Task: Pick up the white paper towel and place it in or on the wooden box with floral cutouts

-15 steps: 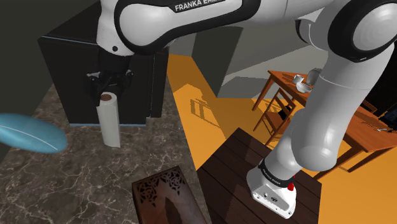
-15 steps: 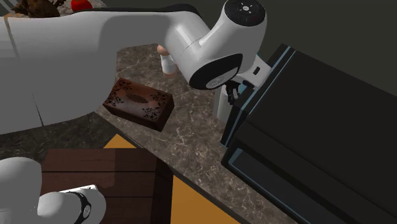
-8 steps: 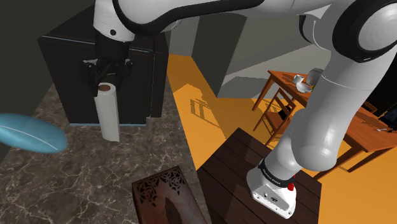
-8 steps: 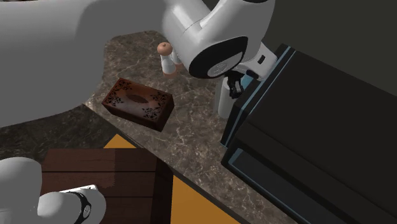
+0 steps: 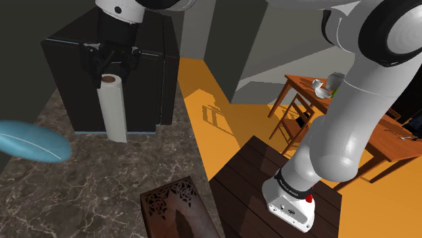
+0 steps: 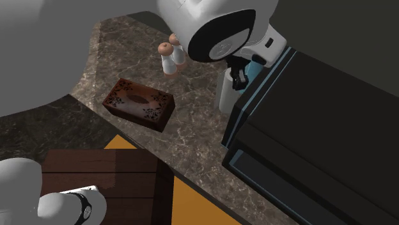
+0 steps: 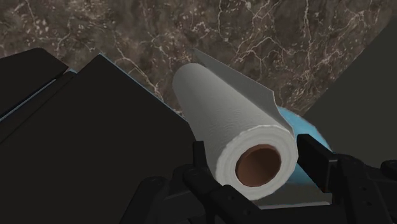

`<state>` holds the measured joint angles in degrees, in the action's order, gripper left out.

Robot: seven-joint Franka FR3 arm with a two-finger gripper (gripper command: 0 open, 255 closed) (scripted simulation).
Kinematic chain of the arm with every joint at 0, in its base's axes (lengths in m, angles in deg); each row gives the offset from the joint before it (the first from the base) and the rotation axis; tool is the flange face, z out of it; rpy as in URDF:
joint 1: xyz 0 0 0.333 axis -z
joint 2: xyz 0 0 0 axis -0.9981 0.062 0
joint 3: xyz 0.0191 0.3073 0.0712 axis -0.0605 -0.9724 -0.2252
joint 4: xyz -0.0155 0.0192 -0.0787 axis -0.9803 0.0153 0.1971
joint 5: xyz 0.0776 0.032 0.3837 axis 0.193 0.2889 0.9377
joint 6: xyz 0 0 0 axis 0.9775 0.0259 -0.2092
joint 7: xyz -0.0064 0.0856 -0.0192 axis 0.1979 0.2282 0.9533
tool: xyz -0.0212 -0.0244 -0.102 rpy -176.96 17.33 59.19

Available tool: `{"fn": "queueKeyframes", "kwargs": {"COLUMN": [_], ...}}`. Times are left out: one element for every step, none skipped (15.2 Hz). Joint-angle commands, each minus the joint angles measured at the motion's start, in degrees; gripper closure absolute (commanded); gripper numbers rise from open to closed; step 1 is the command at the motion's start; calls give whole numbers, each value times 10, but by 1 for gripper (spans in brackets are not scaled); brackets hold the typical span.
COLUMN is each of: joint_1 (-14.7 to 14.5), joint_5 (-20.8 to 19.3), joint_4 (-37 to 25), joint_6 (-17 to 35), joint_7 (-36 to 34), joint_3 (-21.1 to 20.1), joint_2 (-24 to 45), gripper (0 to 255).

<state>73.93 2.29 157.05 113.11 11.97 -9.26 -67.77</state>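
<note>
The dark marbled surface (image 6: 192, 137) carries a carved wooden box (image 6: 140, 105), lying flat near the edge by the stand. Two white shakers (image 6: 171, 56) stand beyond it. A large black cabinet (image 6: 307, 140) fills one end, with a blue dish (image 5: 30, 140) nearby.

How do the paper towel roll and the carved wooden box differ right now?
The paper towel roll is a white cylinder; the wooden box is dark brown, flat and rectangular. The roll is upright; the box lies flat on the countertop. The gripper clasps the roll; nothing touches the box.
</note>
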Motion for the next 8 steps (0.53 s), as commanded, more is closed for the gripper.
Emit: {"fn": "queueKeyframes", "kwargs": {"joint_1": [0,0,0,0,0,0,0,-1], "joint_5": [-1,-1,-1,-1,-2,-2,-2,-3], "joint_4": [-15,-22,-29,-37,-45,-53,-61,-69], "joint_6": [-15,-22,-30,-38,-45,-53,-61,-68], "joint_7": [-1,-2,-3,-3,-4,-5,-6,-7], "joint_3": [0,0,0,0,0,0,0,0], "joint_2": [0,-1,-1,-1,-1,-1,0,0], "gripper": [255,255,255,255,255,255,255,255]}}
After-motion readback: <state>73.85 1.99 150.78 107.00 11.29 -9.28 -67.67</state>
